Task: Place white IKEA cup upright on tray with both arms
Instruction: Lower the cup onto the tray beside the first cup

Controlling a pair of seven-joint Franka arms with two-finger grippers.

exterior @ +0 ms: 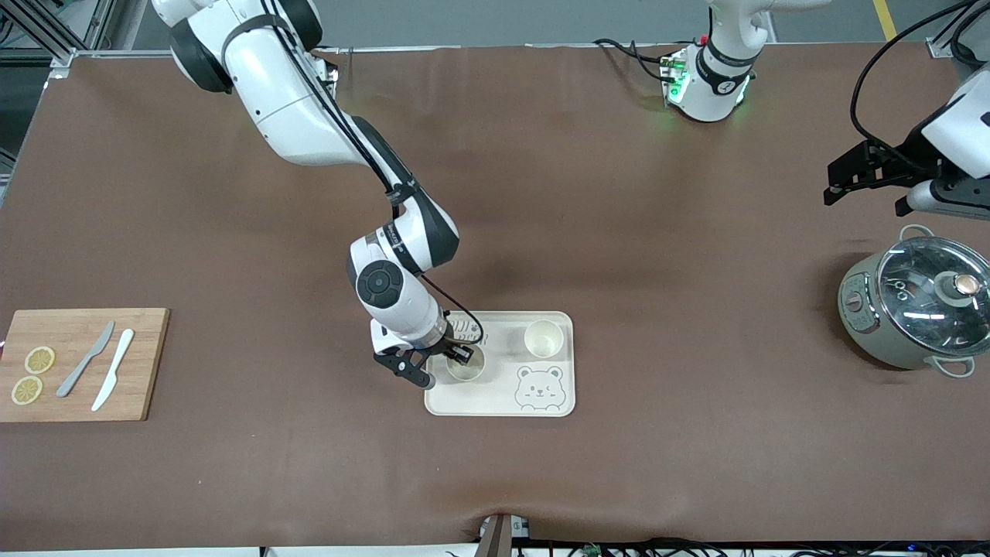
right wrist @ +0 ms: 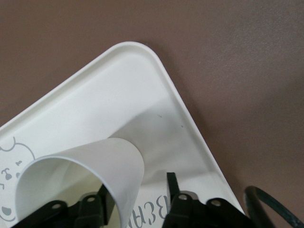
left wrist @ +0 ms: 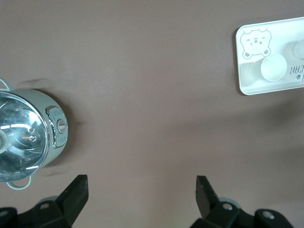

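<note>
white cup [exterior: 465, 363] upright on tray [exterior: 503, 402], at end toward right arm; second cup [exterior: 544, 338] beside it. we judge placing step. right gripper [exterior: 441, 365] fingers straddle cup wall, contact unclear from our views. next: spread, lift clear. left gripper [left wrist: 140, 190] open, waits above table beside pot [exterior: 916, 305].

Two cups [exterior: 544, 338] [exterior: 465, 365], one tray [exterior: 557, 406], one pot [exterior: 913, 309], one cutting board [exterior: 143, 363], two knives [exterior: 85, 360] [exterior: 113, 380], two lemon slices [exterior: 39, 360] [exterior: 26, 390], two arms [exterior: 309, 124] [exterior: 719, 70].
</note>
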